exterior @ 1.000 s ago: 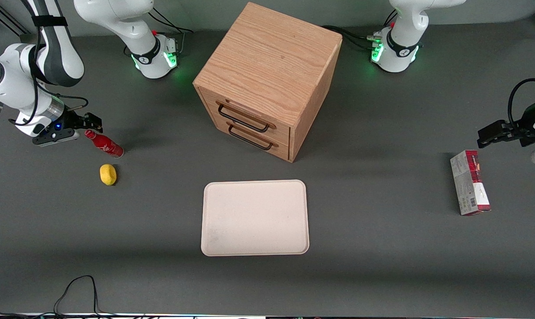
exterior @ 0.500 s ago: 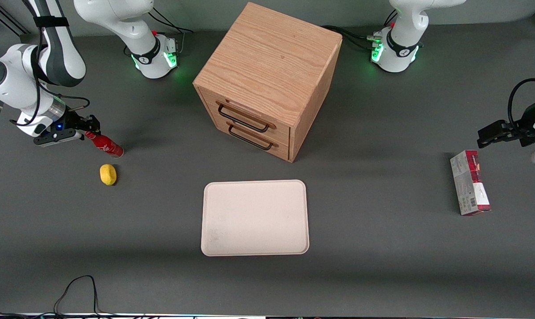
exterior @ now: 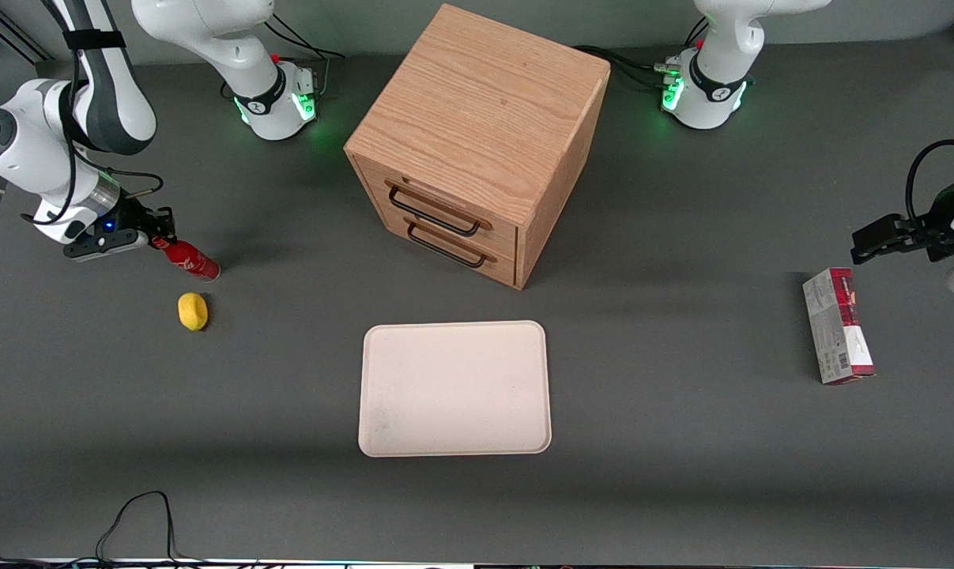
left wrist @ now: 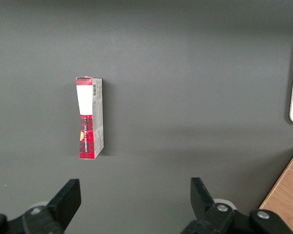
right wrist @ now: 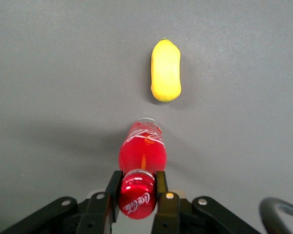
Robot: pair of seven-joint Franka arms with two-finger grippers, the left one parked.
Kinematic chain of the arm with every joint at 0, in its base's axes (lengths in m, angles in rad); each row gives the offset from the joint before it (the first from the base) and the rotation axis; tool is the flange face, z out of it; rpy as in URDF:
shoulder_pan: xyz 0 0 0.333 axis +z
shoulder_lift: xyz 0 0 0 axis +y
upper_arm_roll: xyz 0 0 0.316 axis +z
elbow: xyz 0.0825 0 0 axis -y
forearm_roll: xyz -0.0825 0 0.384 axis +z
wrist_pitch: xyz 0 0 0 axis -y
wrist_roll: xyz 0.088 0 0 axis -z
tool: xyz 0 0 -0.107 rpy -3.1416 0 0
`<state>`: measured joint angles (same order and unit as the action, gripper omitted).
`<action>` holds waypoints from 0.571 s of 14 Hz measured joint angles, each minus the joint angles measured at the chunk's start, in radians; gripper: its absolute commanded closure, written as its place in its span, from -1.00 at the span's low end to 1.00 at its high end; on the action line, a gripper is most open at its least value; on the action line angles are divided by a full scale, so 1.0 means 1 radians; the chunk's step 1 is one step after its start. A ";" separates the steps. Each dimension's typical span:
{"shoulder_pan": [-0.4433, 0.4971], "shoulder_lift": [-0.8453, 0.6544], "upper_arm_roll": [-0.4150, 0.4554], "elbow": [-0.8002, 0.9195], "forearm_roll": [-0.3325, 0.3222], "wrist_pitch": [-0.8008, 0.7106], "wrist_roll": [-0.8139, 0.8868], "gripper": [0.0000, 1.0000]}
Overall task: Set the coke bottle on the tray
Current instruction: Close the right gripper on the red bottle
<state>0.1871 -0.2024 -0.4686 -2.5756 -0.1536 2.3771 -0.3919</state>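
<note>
Five loose things sit on the dark grey tabletop [exterior: 682,442], and the biggest by far is the wooden drawer cabinet [exterior: 477,142], standing about mid-table with two black-handled drawers facing the front camera at an angle. In front of those drawers, nearer the camera and apart from the cabinet, lies the tray [exterior: 454,388], flat, cream-pink, with rounded corners and nothing on it. Next in size is the red-and-grey carton [exterior: 838,336], lying on its side well toward the parked arm's end of the tabletop.

The coke bottle [exterior: 188,258] is toward the working arm's end, well apart from the tray. It looks tilted in the front view, cap end up toward the arm and base on or very near the tabletop; whether the base actually touches is hard to make out. The gripper [exterior: 159,235] is at the bottle's cap end. In the right wrist view the gripper [right wrist: 137,192] has its two black fingers [right wrist: 113,187] closed in against either side of the red cap, with the coke bottle [right wrist: 142,148] and its white script logo running away from the camera between them, so the fingers are narrowed to the cap's width and have hold of it.

Smallest is the yellow lemon [exterior: 193,310], just beside the bottle's base and nearer the front camera, not touching it.
</note>
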 measured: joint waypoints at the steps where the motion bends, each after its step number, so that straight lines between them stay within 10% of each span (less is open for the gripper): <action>1: 0.000 0.000 0.000 0.000 0.000 0.000 0.000 0.98; 8: 0.000 0.000 0.000 0.001 0.000 -0.003 0.000 1.00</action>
<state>0.1872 -0.2025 -0.4686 -2.5747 -0.1536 2.3740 -0.3919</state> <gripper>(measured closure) 0.687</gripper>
